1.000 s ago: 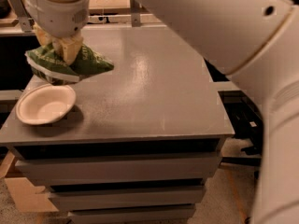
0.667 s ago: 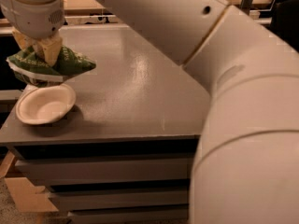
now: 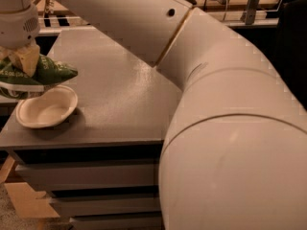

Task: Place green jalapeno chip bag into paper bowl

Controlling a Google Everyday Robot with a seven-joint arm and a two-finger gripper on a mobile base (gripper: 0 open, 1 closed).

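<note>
Carry step, nr done: white robot gripper at far left is clamped on crinkled green jalapeno chip bag, held just over far rim of shallow off-white paper bowl on grey tabletop. Next, prob: centre bag over bowl, lower, release.

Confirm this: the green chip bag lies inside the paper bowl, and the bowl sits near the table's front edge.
Not quite. The camera view shows the green jalapeno chip bag clamped by the gripper over the far rim of the paper bowl, which is empty. The bowl does sit near the front edge of the table.
</note>
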